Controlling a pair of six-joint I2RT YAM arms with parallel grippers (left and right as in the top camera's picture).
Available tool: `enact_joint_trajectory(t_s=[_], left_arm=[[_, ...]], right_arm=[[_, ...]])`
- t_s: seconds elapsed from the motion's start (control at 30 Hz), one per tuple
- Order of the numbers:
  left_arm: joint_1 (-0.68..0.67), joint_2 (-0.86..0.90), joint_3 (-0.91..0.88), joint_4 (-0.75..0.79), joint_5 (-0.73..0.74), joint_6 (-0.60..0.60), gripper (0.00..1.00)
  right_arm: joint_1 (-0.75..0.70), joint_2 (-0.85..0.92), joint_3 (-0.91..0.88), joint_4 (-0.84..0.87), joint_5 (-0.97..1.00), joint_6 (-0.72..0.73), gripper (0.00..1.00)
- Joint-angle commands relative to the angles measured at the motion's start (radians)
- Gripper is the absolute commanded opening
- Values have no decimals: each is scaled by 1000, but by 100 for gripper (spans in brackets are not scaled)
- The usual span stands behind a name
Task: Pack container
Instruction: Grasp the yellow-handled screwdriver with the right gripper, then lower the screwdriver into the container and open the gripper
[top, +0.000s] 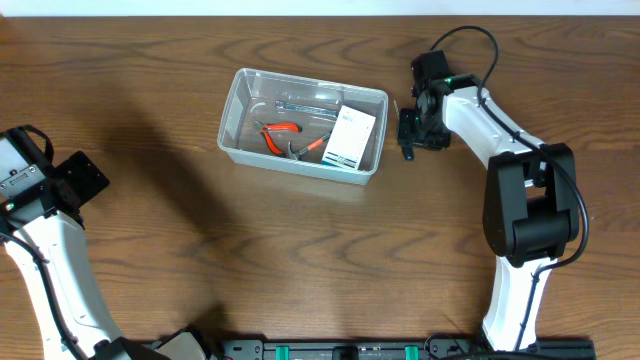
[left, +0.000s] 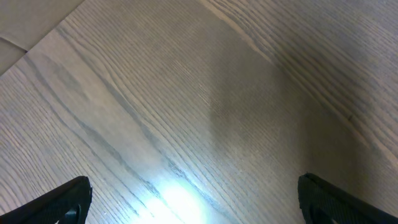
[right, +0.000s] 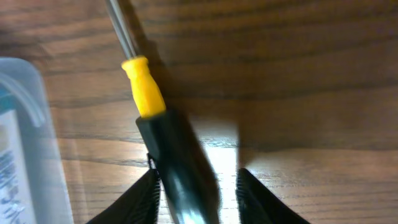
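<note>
The clear plastic container (top: 232, 105) stands at the table's back middle; its edge also shows in the right wrist view (right: 25, 124). It holds red-handled pliers (top: 280, 135), a silver wrench (top: 305, 103) and a small blue-and-white box (top: 350, 138). My right gripper (top: 408, 135) is just right of the container, low over the table. In the right wrist view its fingers (right: 196, 199) straddle the black handle of a screwdriver with a yellow collar (right: 144, 93). The handle touches the left finger, with a gap at the right finger. My left gripper (left: 193, 199) is open and empty.
The left arm (top: 85, 175) sits at the table's far left edge, well away from the container. The screwdriver's metal shaft (right: 118, 25) points away from the gripper, alongside the container's right wall. Bare wood lies under the left gripper.
</note>
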Motion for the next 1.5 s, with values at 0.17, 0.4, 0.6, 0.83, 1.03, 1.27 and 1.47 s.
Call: enact_joint_trajectory(t_s=[0.17,0.4,0.6,0.83,1.03,1.27,1.47], left_arm=[[5,7,14,-3,2,14,98],[5,7,14,-3,2,14,98],[5,7,14,-3,2,14,98],[5,7,14,-3,2,14,98],[5,7,14,-3,2,14,98],[5,7,14,-3,2,14,98],[5,7,14,-3,2,14,98]], right_arm=[[12,9,-57,15,18,1,9],[-3,-8,-20,0,18,2,1],[-24,-132,86,-12,18,1,1],[53,-346,207,-2,2,-131,1],[248,-383,203,10,-45,-545,1],[383,-232,196,30,-41,-1069,1],[353,-41,196,191,64,-1284,1]])
